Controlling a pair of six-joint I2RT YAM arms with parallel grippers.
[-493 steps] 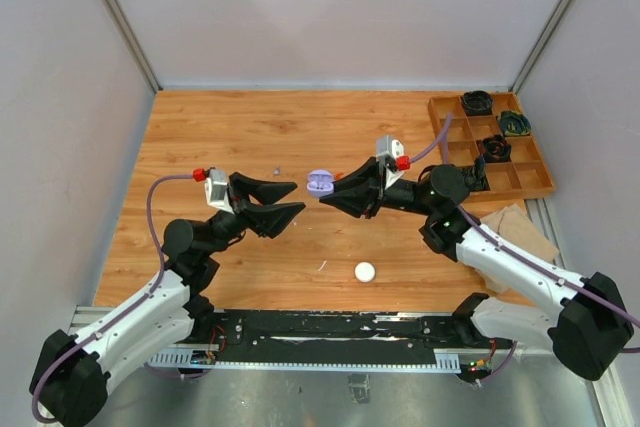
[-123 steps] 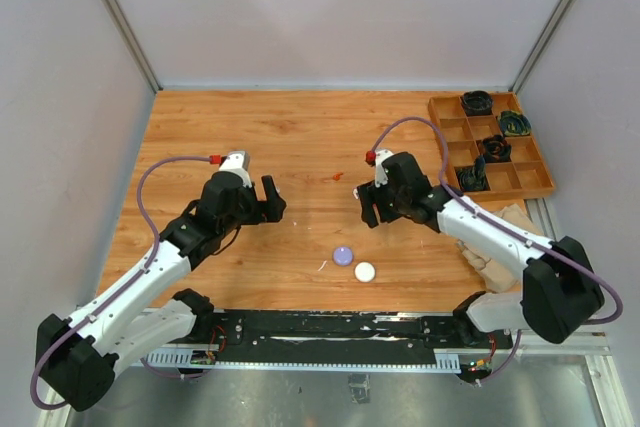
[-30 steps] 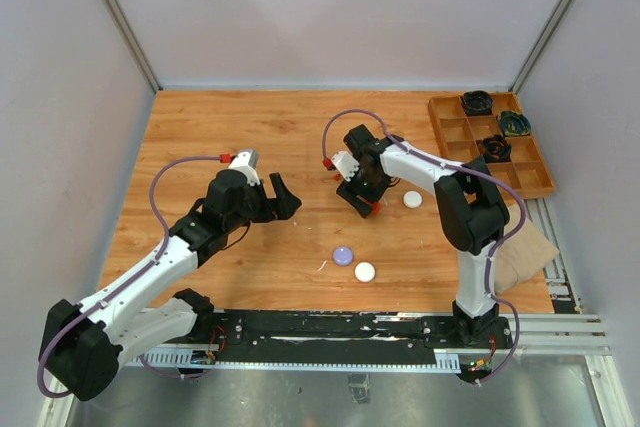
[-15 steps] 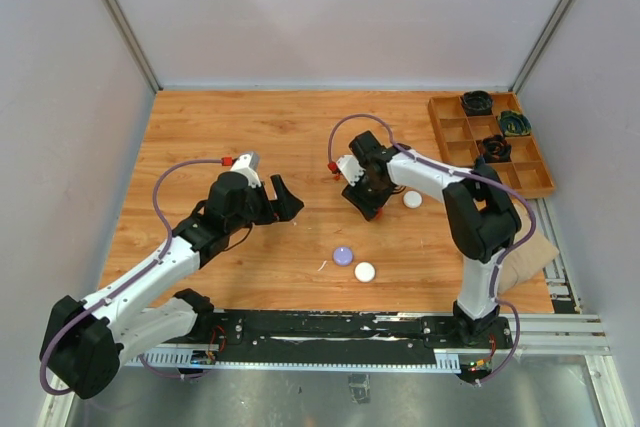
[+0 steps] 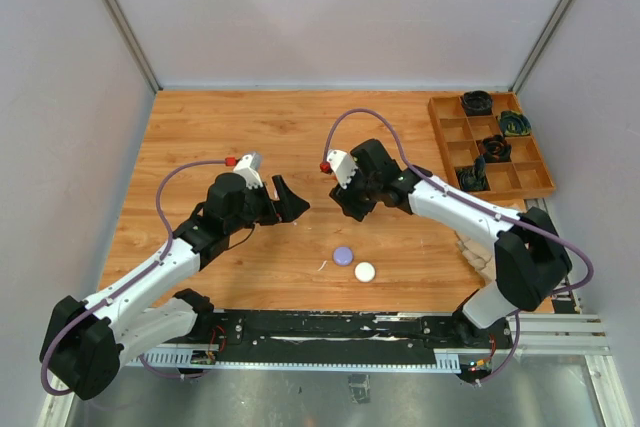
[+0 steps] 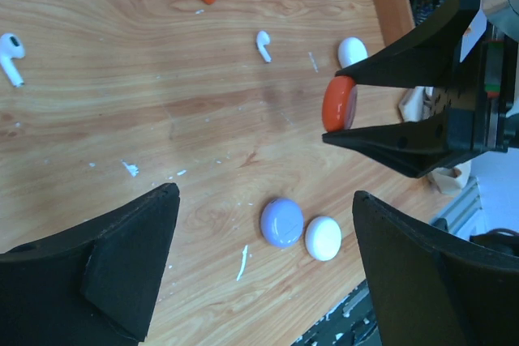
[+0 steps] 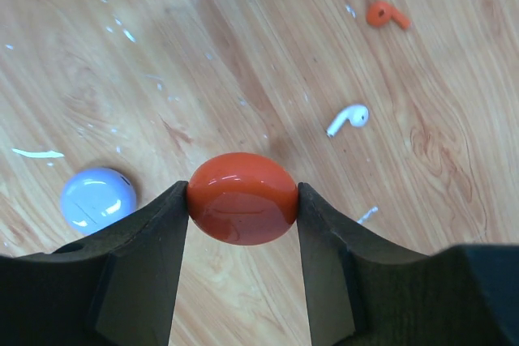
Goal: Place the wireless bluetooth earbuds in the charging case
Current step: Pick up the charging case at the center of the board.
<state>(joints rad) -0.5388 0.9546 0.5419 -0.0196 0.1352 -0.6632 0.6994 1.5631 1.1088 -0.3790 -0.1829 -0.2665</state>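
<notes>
Right end effector (image 7: 242,200) clamps the red case (image 7: 242,188); orange earbud (image 7: 386,14) lies beyond the case; left end effector (image 6: 266,194) spread, empty.

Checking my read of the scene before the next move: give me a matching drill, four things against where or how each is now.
Things:
1. red case
2. lilac case
3. orange earbud
4. left gripper

States:
A. open, holding nothing
B. on the table beside the white case
C. clamped in the right gripper
D. loose on the table, nothing touching it

Pairs: 1-C, 2-B, 3-D, 4-A
</notes>
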